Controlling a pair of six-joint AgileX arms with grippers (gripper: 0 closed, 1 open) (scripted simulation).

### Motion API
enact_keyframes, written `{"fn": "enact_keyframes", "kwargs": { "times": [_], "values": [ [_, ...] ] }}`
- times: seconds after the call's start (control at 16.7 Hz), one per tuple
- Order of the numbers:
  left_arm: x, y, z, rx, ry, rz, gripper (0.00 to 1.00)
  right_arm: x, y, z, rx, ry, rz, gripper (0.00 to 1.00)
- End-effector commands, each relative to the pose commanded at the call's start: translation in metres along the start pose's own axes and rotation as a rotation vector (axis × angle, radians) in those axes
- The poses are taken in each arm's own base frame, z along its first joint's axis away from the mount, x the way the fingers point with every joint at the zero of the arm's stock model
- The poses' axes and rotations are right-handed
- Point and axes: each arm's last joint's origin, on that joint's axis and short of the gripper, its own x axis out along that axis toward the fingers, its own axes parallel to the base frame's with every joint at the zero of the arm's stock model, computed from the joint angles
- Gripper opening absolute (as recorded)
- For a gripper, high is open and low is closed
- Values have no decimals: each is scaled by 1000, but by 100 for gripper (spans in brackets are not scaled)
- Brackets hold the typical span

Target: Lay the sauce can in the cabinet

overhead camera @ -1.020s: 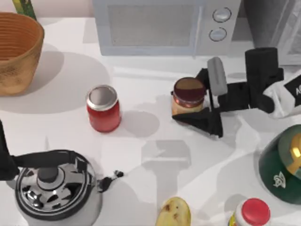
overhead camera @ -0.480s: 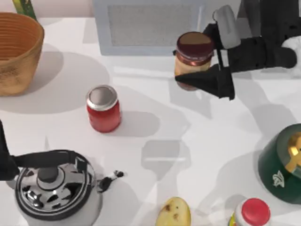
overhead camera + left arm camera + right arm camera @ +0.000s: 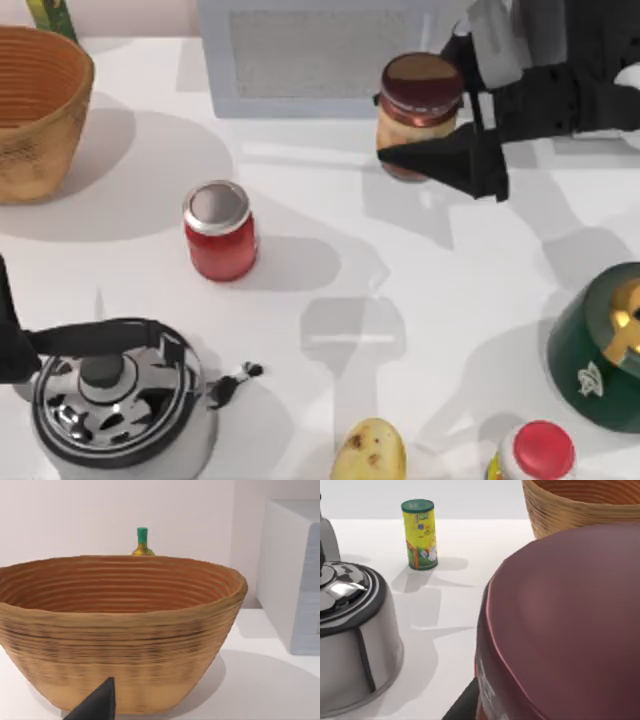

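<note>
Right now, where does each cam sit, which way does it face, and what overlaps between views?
Top: overhead, looking down at table; right gripper holds sauce can before the microwave.
Left wrist: low on left arm, facing basket; one fingertip shows.
Right wrist: behind the sauce can's lid, facing kettle.
Shared: all three show the basket.

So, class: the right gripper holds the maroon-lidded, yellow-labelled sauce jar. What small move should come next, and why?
Probably carry the maroon-lidded, yellow-labelled sauce jar a little further toward the top view's right. The right gripper is shut on it in front of the white microwave, and the dark grey cabinet stands beyond that, at the top view's upper right.
</note>
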Motion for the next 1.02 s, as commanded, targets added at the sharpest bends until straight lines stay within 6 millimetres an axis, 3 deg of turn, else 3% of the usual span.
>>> {"fn": "enact_keyframes", "kwargs": {
  "times": [0.24,0.42,0.78,1.02],
  "values": [
    [0,0,0,0,0,0,100,-8,10,9,6,18,-43,0],
    [0,0,0,0,0,0,100,-25,28,24,32,50,-135,0],
    [0,0,0,0,0,0,100,-64,88,59,30,97,-379,0],
    [0,0,0,0,0,0,100,-83,126,68,40,107,-523,0]
  ]
}}
